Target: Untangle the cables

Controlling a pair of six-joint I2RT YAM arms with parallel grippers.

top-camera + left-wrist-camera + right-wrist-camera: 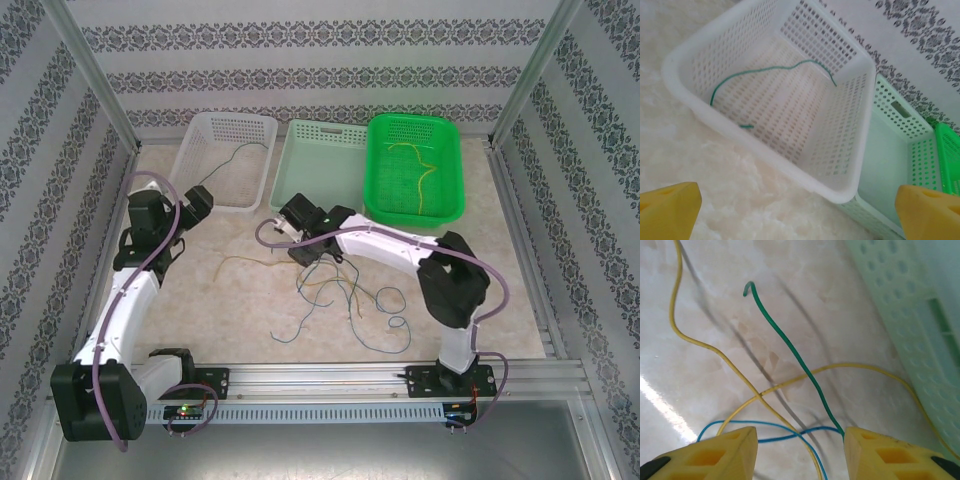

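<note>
left gripper (797,212): jaws wide apart, nothing between them; it hangs over the surface (715,165) just in front of the white basket (675,80).
right gripper (800,450): jaws apart, low over the tangle and clamped on nothing.
cables (340,295): a loose tangle of yellow, blue and green strands on the surface, mid-way between the two arms and in front of the baskets.
loose green cable (790,347): rises from the inner edge of the finger (880,452) on the right of the wrist view – touching it, not pinched – and ends in a small hook.
blue cable (775,427): curves across the gap between the jaws, flat on the surface.
yellow strands (715,350): two, crossing each other just ahead of the jaws.
green cable (770,70): lies curved inside the white basket.
yellow cable (425,178): lies inside the green basket (455,165).
pale basket (325,128): stands between the other two, just beside the white one.
</note>
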